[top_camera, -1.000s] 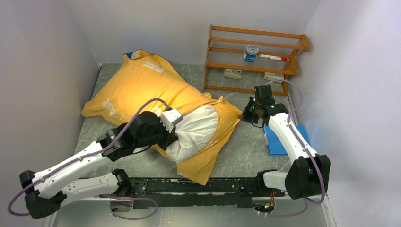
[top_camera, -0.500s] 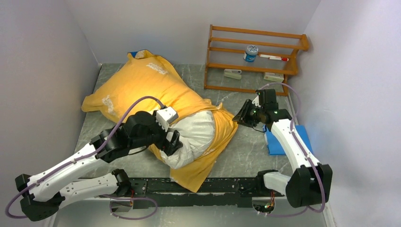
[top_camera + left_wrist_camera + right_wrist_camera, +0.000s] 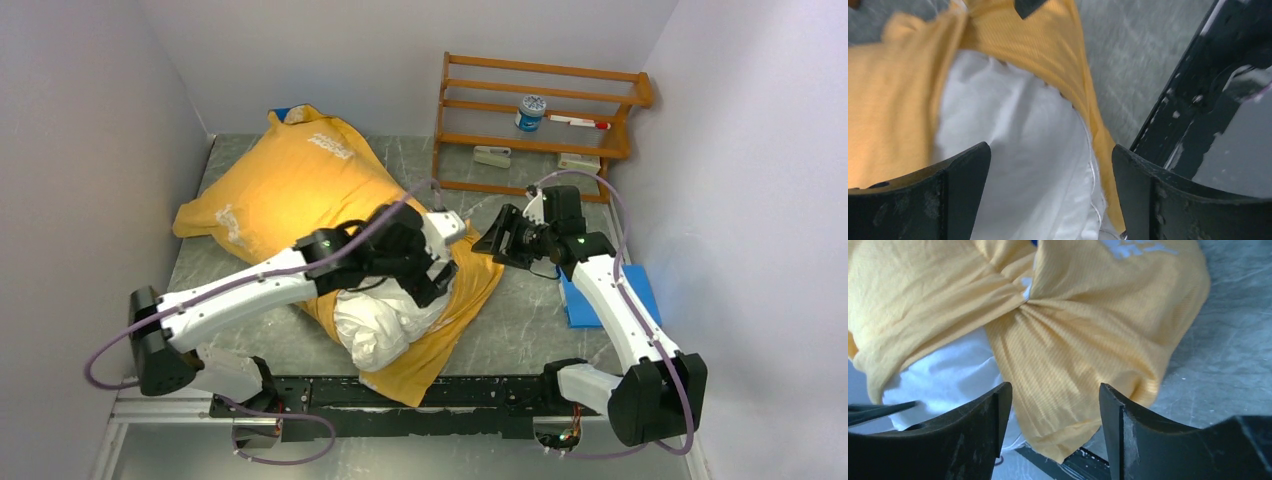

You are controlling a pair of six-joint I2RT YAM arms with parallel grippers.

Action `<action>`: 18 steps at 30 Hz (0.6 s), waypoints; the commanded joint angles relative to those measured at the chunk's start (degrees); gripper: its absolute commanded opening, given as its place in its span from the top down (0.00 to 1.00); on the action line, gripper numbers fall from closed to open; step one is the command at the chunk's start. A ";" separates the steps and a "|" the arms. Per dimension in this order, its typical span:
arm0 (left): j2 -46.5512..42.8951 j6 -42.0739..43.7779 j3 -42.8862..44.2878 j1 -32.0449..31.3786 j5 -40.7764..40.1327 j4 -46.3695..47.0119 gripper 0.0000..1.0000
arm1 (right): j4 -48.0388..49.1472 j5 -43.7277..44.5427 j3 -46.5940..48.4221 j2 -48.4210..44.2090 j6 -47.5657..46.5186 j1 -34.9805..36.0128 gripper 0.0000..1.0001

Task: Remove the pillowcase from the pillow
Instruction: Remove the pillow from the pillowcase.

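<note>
The yellow-orange pillowcase (image 3: 300,180) lies slantwise from the back left to the near middle of the table. The white pillow (image 3: 385,320) bulges out of its near open end, bunched and wrinkled. My left gripper (image 3: 432,285) hovers open over the case's opening; in the left wrist view its gripper (image 3: 1050,150) has bare white pillow (image 3: 1013,150) below the gap and the pillowcase (image 3: 898,125) at the sides. My right gripper (image 3: 490,240) is open just right of the case's right corner, with nothing pinched; the right wrist view shows the gripper (image 3: 1054,390) facing the twisted pillowcase (image 3: 1083,340).
A wooden rack (image 3: 540,150) stands at the back right with a jar (image 3: 532,112), a marker (image 3: 578,122) and small white items. A flat blue pad (image 3: 600,300) lies under the right arm. The black base rail (image 3: 420,390) runs along the near edge. Walls close in on both sides.
Both grippers have opened and let go. The left arm swung right, over the case's opening. The right gripper shifted a little left. The exposed pillow end slumped toward the near edge.
</note>
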 commanded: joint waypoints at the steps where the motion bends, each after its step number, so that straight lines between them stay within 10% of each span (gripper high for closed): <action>1: 2.29 0.21 -2.58 -3.22 -8.69 -3.81 0.07 | 1.84 -4.56 -1.57 -0.49 0.56 3.01 0.32; 12: 7.42 -6.41 -11.97 -4.44 -30.11 -9.09 0.17 | 2.70 11.44 -3.36 3.85 8.16 16.99 0.40; 18: 6.93 -7.01 -15.69 -4.53 -27.19 -6.97 0.66 | -0.94 20.70 -0.74 5.04 8.13 18.68 0.75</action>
